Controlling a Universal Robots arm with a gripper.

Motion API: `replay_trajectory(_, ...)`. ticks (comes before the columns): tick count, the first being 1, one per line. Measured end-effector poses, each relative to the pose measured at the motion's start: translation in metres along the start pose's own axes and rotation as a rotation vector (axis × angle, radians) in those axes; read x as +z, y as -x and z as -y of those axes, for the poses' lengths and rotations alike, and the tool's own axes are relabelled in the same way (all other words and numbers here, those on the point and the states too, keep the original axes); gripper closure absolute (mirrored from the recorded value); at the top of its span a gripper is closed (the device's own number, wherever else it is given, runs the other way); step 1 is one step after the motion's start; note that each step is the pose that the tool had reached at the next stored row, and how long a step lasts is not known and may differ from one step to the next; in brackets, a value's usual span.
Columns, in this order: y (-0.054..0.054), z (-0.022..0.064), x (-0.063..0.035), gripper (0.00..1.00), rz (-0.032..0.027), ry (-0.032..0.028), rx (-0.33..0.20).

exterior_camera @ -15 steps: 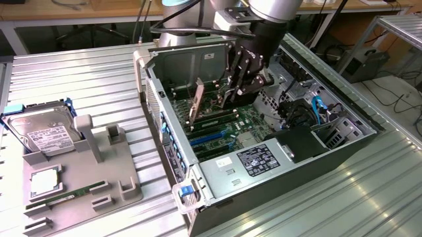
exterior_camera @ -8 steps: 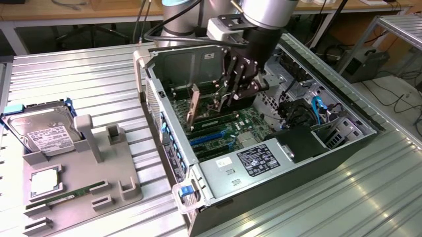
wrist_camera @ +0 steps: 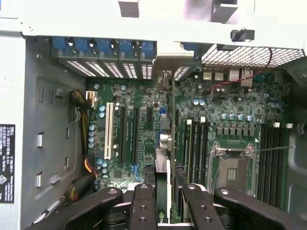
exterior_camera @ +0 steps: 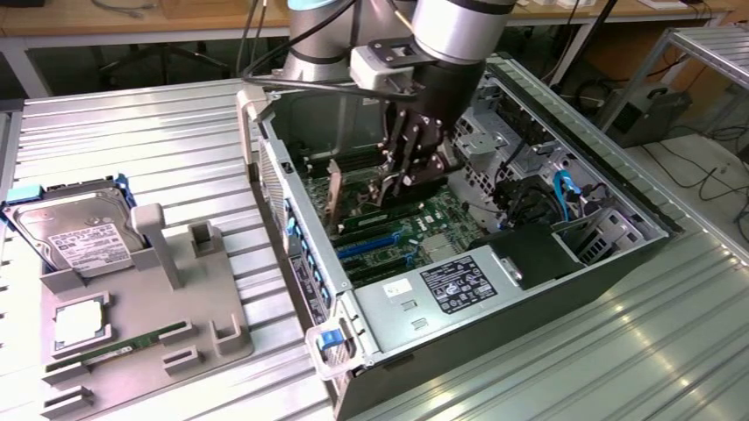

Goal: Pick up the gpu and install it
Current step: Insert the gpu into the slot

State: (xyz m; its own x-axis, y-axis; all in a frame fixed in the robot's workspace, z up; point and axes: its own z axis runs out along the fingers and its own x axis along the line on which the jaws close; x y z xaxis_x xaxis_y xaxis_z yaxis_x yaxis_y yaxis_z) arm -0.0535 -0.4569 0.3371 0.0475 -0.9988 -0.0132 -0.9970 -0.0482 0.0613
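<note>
While the open computer case (exterior_camera: 492,254) lies on its side on a ribbed metal table (exterior_camera: 153,140), the robot arm (exterior_camera: 451,35) reaches down into it; the gripper (exterior_camera: 404,175) is deep inside the case, just above the green board (exterior_camera: 433,224); its black fingers (wrist_camera: 144,206) are closed on the gpu (wrist_camera: 162,182), a thin flat card that stands on its edge between them; in the exterior view the card (exterior_camera: 336,197) shows as a brownish plate beside the fingers, over the slots near the blue clips (exterior_camera: 307,254). I cannot tell if the card touches a slot.

On the exterior view's left a grey holder tray (exterior_camera: 140,333) sits on the table; a silver hard drive (exterior_camera: 76,232) with a white label leans in it; a narrow green memory stick (exterior_camera: 123,342) lies flat in it; a small square chip (exterior_camera: 80,323) rests near the stick.

Behind the table stand wooden desks (exterior_camera: 140,17); cables (exterior_camera: 714,175) trail on the floor at the exterior view's right; a dark box (exterior_camera: 646,114) stands there too.
</note>
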Motion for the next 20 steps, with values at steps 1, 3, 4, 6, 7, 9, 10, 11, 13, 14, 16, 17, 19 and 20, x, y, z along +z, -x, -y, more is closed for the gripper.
replay_trajectory(1, 0.000, -0.0018, 0.0017, 0.74, -0.0001, -0.0016, 0.000)
replay_trajectory(3, 0.000, -0.0048, 0.0052, 0.74, -0.0001, -0.0035, 0.001)
replay_trajectory(4, 0.000, -0.0059, 0.0071, 0.74, -0.0001, -0.0041, 0.002)
replay_trajectory(6, 0.000, -0.0081, 0.0134, 0.74, 0.0003, -0.0053, 0.009)
replay_trajectory(7, 0.000, -0.0088, 0.0153, 0.74, 0.0005, -0.0055, 0.012)
replay_trajectory(9, 0.000, -0.0098, 0.0215, 0.74, 0.0015, -0.0059, 0.030)
replay_trajectory(10, 0.000, -0.0102, 0.0248, 0.74, 0.0020, -0.0060, 0.040)
replay_trajectory(11, 0.000, -0.0107, 0.0272, 0.74, 0.0024, -0.0061, 0.046)
replay_trajectory(13, 0.000, -0.0108, 0.0313, 0.74, 0.0025, -0.0069, 0.047)
replay_trajectory(14, 0.000, -0.0108, 0.0323, 0.74, 0.0023, -0.0070, 0.047)
replay_trajectory(16, 0.000, -0.0107, 0.0351, 0.74, 0.0022, -0.0069, 0.047)
replay_trajectory(17, 0.000, -0.0106, 0.0368, 0.74, 0.0023, -0.0070, 0.047)
replay_trajectory(19, 0.000, -0.0107, 0.0406, 0.74, 0.0021, -0.0070, 0.047)
replay_trajectory(20, 0.000, -0.0106, 0.0437, 0.74, 0.0022, -0.0070, 0.047)
